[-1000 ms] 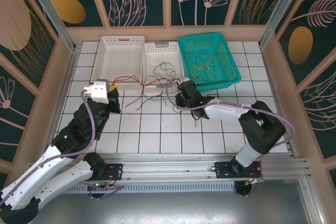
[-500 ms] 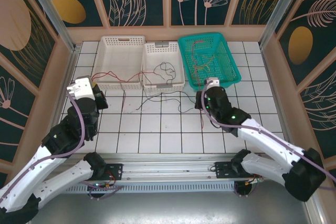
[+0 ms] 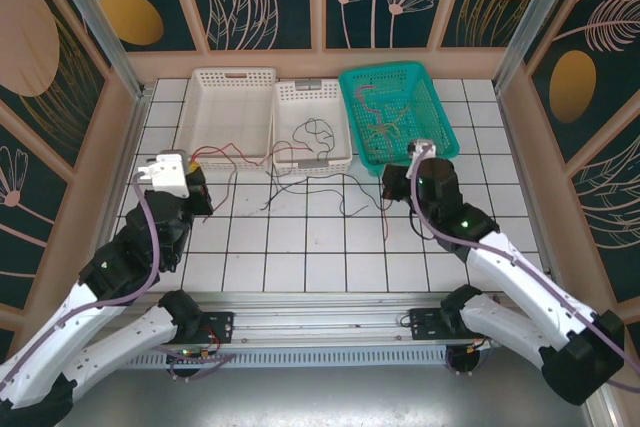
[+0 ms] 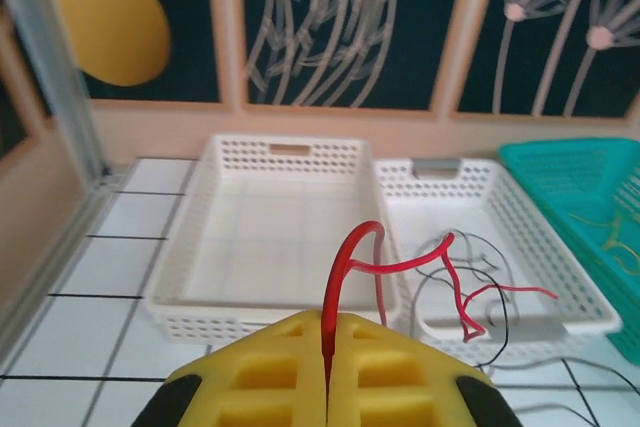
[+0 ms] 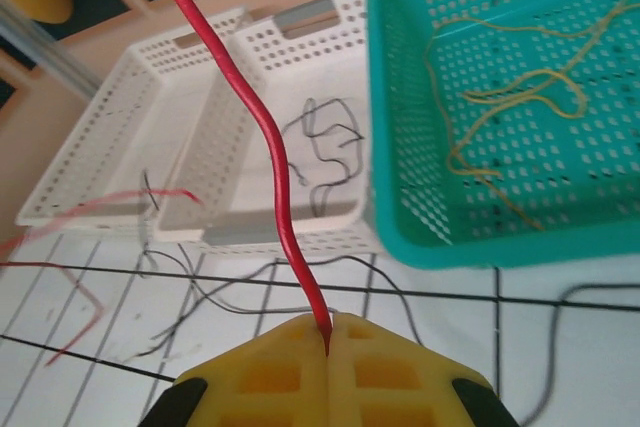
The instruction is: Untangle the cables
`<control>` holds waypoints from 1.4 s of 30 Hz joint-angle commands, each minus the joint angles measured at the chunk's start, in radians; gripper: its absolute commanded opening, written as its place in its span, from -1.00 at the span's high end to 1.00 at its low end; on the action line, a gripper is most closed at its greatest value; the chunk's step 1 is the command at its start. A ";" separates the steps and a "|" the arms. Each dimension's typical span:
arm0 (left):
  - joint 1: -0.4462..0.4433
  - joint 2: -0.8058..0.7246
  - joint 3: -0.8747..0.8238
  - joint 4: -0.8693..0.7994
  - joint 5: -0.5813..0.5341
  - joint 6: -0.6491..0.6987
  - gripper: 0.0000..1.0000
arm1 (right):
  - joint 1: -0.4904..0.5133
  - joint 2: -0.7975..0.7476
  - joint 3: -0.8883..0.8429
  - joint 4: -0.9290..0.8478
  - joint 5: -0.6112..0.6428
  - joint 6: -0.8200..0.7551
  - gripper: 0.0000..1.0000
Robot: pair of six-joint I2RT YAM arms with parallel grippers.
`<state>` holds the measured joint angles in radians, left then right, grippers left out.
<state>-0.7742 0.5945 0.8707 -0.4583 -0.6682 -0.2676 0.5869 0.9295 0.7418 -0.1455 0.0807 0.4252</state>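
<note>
My left gripper [image 3: 203, 190] hovers at the left of the tiles, shut on a red cable [image 4: 352, 257]. That cable arcs up from the yellow fingers [image 4: 270, 367] and trails right toward the middle white basket [image 4: 560, 319]. My right gripper [image 3: 391, 183] sits just in front of the teal basket [image 3: 448, 143], shut on another red cable [image 5: 268, 147] that rises away to the upper left. Thin black cables [image 3: 330, 179] sprawl over the tiles between the grippers, and one curls inside the middle basket [image 5: 325, 142]. Yellow-olive cables [image 5: 520, 87] lie in the teal basket.
Three baskets line the back of the tiled table: an empty white basket [image 3: 232, 75], the middle white basket [image 3: 312, 85] and the teal one. Wooden walls and metal posts close the sides. Bare tiles lie in front of both grippers.
My right gripper has swung from the table's middle to the right, beside the teal basket, drawing its red cable along. My left gripper shifted left, then slightly back, still holding its red cable.
</note>
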 commanded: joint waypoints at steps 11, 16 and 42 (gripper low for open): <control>0.003 0.012 -0.118 0.072 0.372 0.053 1.00 | 0.016 0.434 0.429 0.290 -0.193 -0.002 1.00; 0.004 -0.008 -0.148 0.103 0.393 0.050 1.00 | 0.034 0.687 0.657 0.312 -0.307 0.027 1.00; 0.004 0.009 -0.183 0.145 0.446 0.044 1.00 | 0.133 1.684 1.777 0.003 -0.469 -0.012 1.00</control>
<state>-0.7742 0.6128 0.6983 -0.3470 -0.2314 -0.2287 0.7197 2.5839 2.4973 -0.1154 -0.3698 0.4179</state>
